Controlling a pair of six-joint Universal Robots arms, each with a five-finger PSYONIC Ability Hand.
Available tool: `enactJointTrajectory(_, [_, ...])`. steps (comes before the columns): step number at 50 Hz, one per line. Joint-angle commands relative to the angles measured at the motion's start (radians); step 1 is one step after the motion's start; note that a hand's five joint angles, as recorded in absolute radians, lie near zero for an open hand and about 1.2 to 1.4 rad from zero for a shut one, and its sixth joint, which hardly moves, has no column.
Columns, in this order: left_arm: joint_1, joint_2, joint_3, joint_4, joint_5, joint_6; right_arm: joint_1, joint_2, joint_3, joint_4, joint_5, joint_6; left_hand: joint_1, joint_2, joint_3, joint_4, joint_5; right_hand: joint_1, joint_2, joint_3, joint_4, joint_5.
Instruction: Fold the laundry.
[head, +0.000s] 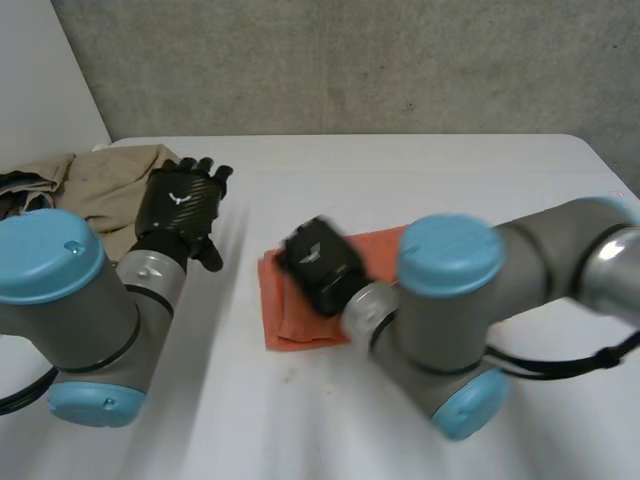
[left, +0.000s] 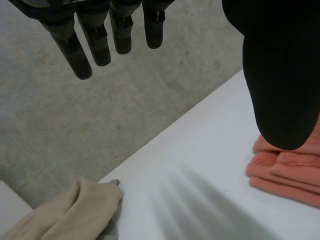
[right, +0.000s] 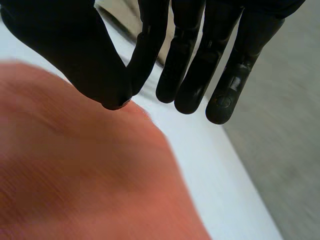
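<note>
A folded orange towel (head: 300, 322) lies in the middle of the white table (head: 420, 170). My right hand (head: 318, 266) is above the towel's upper left part. In the right wrist view its thumb (right: 75, 50) and a fingertip (right: 145, 60) meet above the towel's (right: 75, 175) edge, with the other fingers curled beside them. My left hand (head: 185, 205) hovers above the table to the left of the towel, its fingers (left: 95, 42) straight and its thumb (left: 280, 75) held apart, holding nothing. The stacked edges of the towel (left: 285, 172) show below that thumb.
A crumpled beige garment (head: 110, 190) lies at the table's back left corner, just behind my left hand, and shows as a beige heap (left: 70, 215) in the left wrist view. A dark piece of cloth (head: 18, 183) lies beside it. A grey wall stands behind the table.
</note>
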Motion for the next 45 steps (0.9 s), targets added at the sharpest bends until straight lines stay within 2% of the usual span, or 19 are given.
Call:
enactJointTrajectory(1, [0.021,0.019,-0.015,-0.001,0.003,0.000,0.033,0.071,-0.036,0.008,0.052,0.065,-0.015,-0.030,-0.040,-0.031,-0.048,-0.331,-0.507,-0.509,-0.520,-0.502])
enactJointTrajectory(2, [0.020,0.019,-0.020,-0.001,0.004,-0.002,0.009,0.044,-0.018,-0.003,0.143,0.158,-0.015,-0.030,-0.040,-0.031,-0.048,-0.829,-1.005,-1.007,-1.018,-1.000])
enactJointTrajectory(4, [0.018,0.019,-0.021,-0.001,0.005,-0.002,-0.049,-0.009,-0.001,-0.017,0.210,0.259,-0.015,-0.030,-0.040,-0.031,-0.048,-0.829,-1.005,-1.007,-1.018,-1.000])
enactJointTrajectory(6, [0.017,0.017,-0.023,0.000,0.006,-0.002,-0.131,-0.074,0.030,-0.024,0.210,0.327,-0.015,-0.030,-0.040,-0.031,-0.048,-0.829,-1.005,-1.007,-1.018,-1.000])
enactJointTrajectory(8, [0.014,0.016,-0.023,-0.001,0.006,-0.002,-0.268,-0.160,0.077,-0.014,0.152,0.382,-0.015,-0.030,-0.040,-0.031,-0.048,-0.829,-1.005,-1.007,-1.018,-1.000])
enactJointTrajectory(11, [0.012,0.011,-0.023,0.000,0.008,-0.002,-0.384,-0.209,0.146,-0.003,0.059,0.381,-0.015,-0.030,-0.040,-0.031,-0.048,-0.829,-1.005,-1.007,-1.018,-1.000])
enactJointTrajectory(12, [0.012,0.010,-0.023,0.000,0.008,-0.002,-0.453,-0.217,0.192,0.003,-0.004,0.373,-0.015,-0.030,-0.040,-0.031,-0.048,-0.786,-0.962,-0.965,-0.976,-0.958])
enactJointTrajectory(16, [0.009,0.005,-0.021,0.000,0.009,-0.002,-0.569,-0.215,0.296,0.011,-0.119,0.335,-0.015,-0.030,-0.040,-0.031,-0.048,-0.646,-0.822,-0.824,-0.835,-0.817])
enactJointTrajectory(20, [0.009,0.005,-0.021,0.000,0.009,-0.002,-0.640,-0.211,0.382,-0.003,-0.163,0.256,-0.015,-0.030,-0.040,-0.031,-0.048,-0.540,-0.715,-0.718,-0.729,-0.711])
enactJointTrajectory(27, [0.009,0.004,-0.025,0.000,0.009,-0.002,-0.706,-0.179,0.449,-0.014,-0.178,0.081,-0.015,-0.030,-0.040,-0.031,-0.048,-0.417,-0.593,-0.595,-0.606,-0.588])
enactJointTrajectory(35, [0.009,0.001,-0.025,0.000,0.008,-0.002,-0.714,-0.154,0.442,-0.047,-0.219,0.090,-0.015,-0.030,-0.040,-0.031,-0.048,-0.269,-0.445,-0.448,-0.459,-0.441])
enactJointTrajectory(45, [0.009,0.001,-0.031,0.000,0.008,-0.002,-0.712,-0.116,0.419,-0.066,-0.221,0.117,-0.015,-0.030,-0.040,-0.031,-0.048,-0.237,-0.413,-0.416,-0.427,-0.409])
